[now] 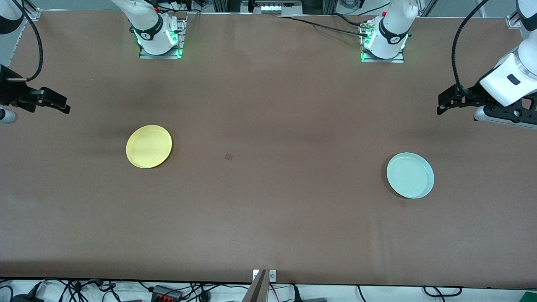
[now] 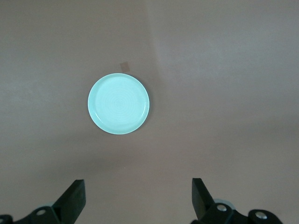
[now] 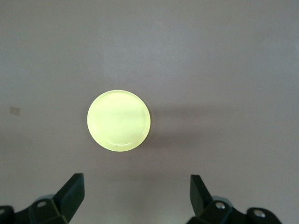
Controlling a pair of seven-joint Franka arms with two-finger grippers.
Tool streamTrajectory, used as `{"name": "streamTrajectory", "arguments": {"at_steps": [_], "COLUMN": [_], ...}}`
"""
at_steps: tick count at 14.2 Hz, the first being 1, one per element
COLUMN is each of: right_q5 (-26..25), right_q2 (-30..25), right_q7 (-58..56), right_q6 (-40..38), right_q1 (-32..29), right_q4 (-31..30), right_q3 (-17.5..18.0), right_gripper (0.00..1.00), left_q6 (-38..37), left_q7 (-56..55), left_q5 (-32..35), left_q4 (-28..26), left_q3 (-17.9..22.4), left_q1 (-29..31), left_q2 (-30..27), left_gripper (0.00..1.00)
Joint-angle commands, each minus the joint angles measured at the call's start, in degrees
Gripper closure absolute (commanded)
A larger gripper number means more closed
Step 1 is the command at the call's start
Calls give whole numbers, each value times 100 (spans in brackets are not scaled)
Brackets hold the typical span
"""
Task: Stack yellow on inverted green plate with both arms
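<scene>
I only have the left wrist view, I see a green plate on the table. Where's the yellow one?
Observer: The yellow plate lies toward the right arm's end of the table, well apart from the green plate.
Operator: Is anything holding it?
Observer: No. The right gripper hangs above it, fingers open and empty.
Operator: Which plate is nearer the front camera?
Observer: The green plate, slightly.
Operator: And the left gripper?
Observer: The left gripper is open too, over the green plate at its own end.

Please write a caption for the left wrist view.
Open left tool above the table, facing the green plate.
</scene>
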Motion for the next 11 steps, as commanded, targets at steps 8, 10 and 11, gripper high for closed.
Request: {"name": "streamTrajectory", "arguments": {"at_steps": [8,10,11], "right_q5": [18,1,1], "right_q2": [-50,-50,-50], "right_q7": [12,-14,-23], "right_q6": [34,16,16], "right_q1": [9,0,-9], "right_q4": [-58,-58,-58], "right_q3": [35,35,35], "right_gripper": [0,0,0], "left_q6": [-148,-148,-156], "left_q7": [57,66,57], "left_q5": [131,131,131], "left_q4": [214,215,214], "left_q3": [-15,-15,-6], "left_q1": [0,0,9], "left_q2": [90,90,99], "left_gripper": [0,0,0]}}
